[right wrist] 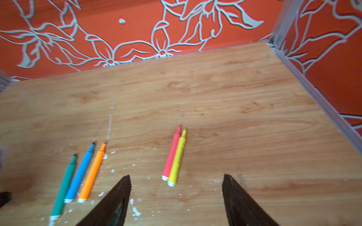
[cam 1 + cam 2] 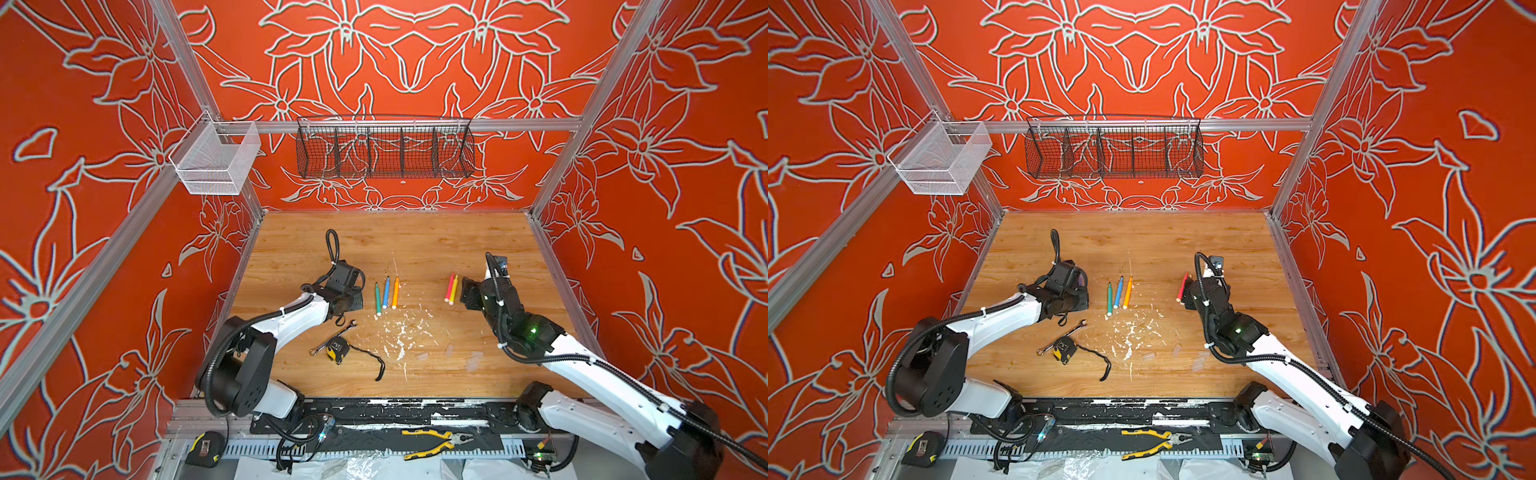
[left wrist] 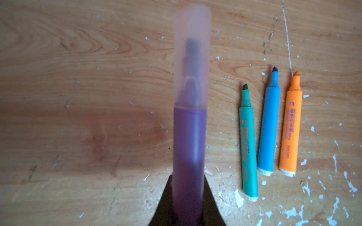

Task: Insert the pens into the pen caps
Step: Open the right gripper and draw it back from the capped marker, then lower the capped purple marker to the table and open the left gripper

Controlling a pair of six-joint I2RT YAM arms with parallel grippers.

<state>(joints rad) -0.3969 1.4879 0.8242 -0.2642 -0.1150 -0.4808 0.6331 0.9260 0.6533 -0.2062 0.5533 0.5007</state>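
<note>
At bottom centre, the left gripper point(image 3: 188, 177) is clamping the capped purple pen point(image 3: 189, 140); the right gripper point(image 1: 176, 174) is hovering wide open, empty.

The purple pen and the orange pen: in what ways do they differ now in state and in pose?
1. The purple pen has a clear cap over its tip, while the orange pen has a bare tip.
2. The purple pen is clamped in the left gripper, while the orange pen lies loose on the table beside the blue pen.

Both have the same barrel shape with a tapered neck.
</note>
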